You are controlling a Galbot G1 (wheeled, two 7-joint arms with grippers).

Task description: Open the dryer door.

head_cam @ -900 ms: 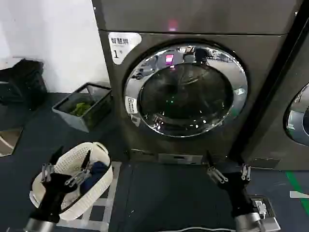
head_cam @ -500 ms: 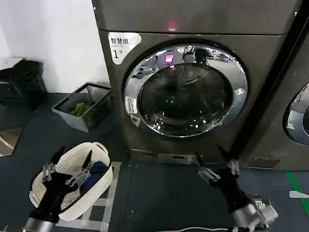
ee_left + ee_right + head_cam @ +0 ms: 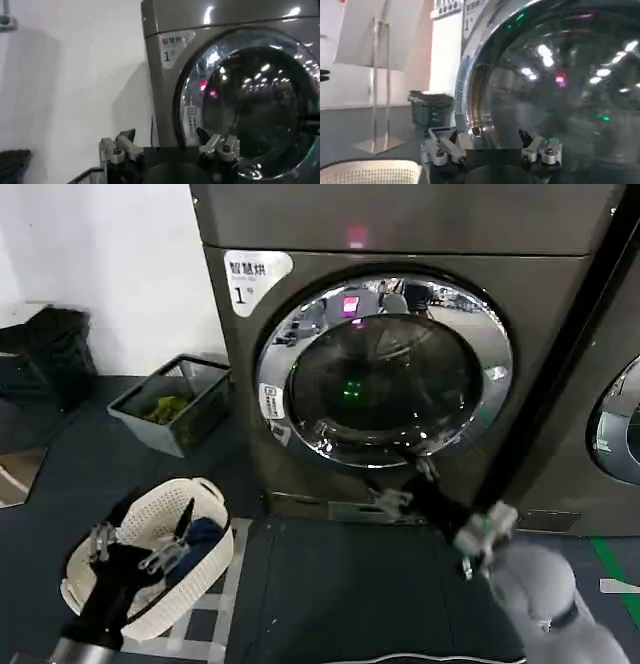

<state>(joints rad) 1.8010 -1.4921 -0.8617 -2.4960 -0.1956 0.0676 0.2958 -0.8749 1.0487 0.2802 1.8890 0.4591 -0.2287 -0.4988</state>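
Observation:
The dryer (image 3: 400, 224) is a dark grey-brown front loader with a white "1" label (image 3: 250, 279) and a pink light (image 3: 356, 234). Its round dryer door (image 3: 385, 374), a chrome rim around dark glass, sits flush against the front. My right gripper (image 3: 405, 482) stands open just below the door's lower rim, close to the machine front. The right wrist view has the right gripper (image 3: 489, 134) near the chrome rim (image 3: 470, 90), holding nothing. My left gripper (image 3: 150, 512) hangs open above the white basket, and from the left gripper (image 3: 166, 134) the door (image 3: 260, 100) is farther off.
A white laundry basket (image 3: 80, 574) with dark cloth stands on the floor at the lower left. A grey bin (image 3: 170, 399) with green contents sits by the white wall. A neighbouring machine (image 3: 600, 434) stands at the right. Dark floor mat (image 3: 340, 584) lies before the dryer.
My right gripper has risen and moved left from the floor area toward the door's lower rim. The left gripper has stayed above the basket. The door has not moved.

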